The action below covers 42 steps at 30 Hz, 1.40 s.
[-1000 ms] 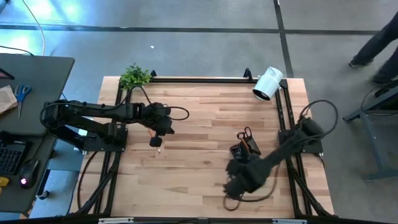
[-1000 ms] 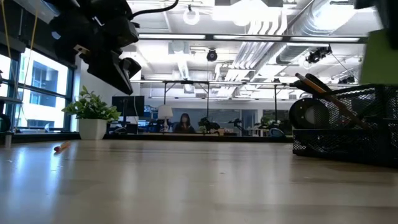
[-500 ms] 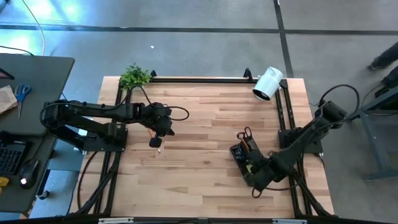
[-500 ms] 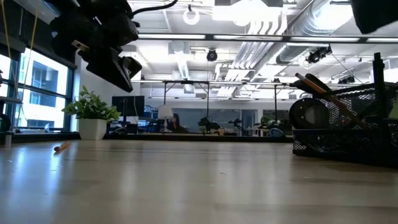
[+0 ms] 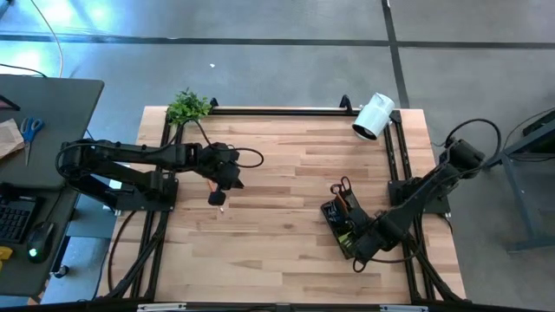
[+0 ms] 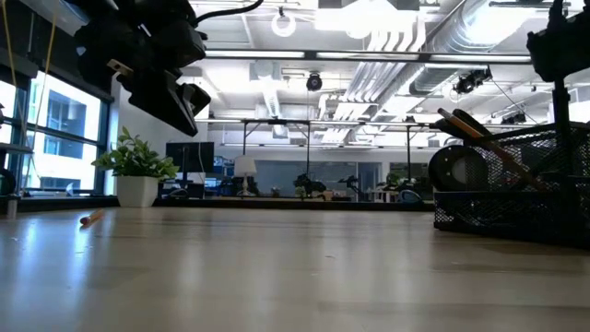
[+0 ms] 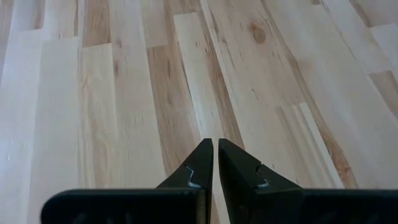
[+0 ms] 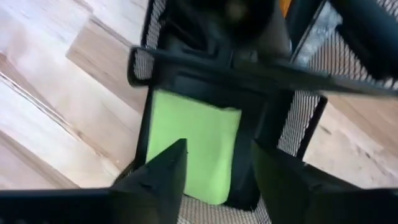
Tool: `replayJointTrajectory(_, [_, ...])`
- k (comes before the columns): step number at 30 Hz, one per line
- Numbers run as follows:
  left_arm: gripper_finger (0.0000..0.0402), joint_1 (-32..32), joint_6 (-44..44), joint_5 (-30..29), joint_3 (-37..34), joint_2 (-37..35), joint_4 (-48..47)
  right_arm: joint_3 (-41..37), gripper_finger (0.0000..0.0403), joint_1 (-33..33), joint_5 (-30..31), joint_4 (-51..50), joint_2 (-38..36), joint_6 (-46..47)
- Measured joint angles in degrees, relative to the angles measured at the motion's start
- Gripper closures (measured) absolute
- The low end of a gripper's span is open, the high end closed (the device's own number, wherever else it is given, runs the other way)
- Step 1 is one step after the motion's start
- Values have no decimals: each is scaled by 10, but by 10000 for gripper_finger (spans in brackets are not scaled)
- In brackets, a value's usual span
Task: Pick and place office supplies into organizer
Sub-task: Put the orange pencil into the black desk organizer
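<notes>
while the right jaws hang released over the organizer (image 8: 298, 118), left jaws look clenched, empty.

The middle of the worktop (image 5: 286, 173) lies bare, an open lane between the two arms. On the left side the left gripper (image 5: 217, 198) hangs over the boards with jaws shut, and a small orange pencil (image 5: 222, 209) lies just beside it. On the right side the organizer (image 5: 342, 217) stands near the frame rail, scissors (image 5: 344, 189) and pens rising from its cup. The right gripper (image 8: 214, 177) sits directly over its low tray, jaws apart, above the green pad (image 8: 193, 146). A plant (image 5: 188, 106) occupies the far left corner and a white container (image 5: 373, 116) the far right corner.
</notes>
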Motion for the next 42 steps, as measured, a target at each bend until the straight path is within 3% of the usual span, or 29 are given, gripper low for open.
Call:
replayJointTrajectory(6, [385,0,0,0,0,0,0,0,177,-1,-45,-16,0,23])
replayJointTrajectory(10, [385,0,0,0,0,0,0,0,163,-2,-60,-24,0,39])
replayJointTrajectory(24, [385,0,0,2,0,0,33,30,220,-13,-82,-21,0,5])
replayJointTrajectory(34, [385,0,-25,4,0,27,22,149,259,-13,11,-29,0,-38])
replayJointTrajectory(42, [385,0,-28,-69,0,-2,47,214,265,-16,164,6,0,-188])
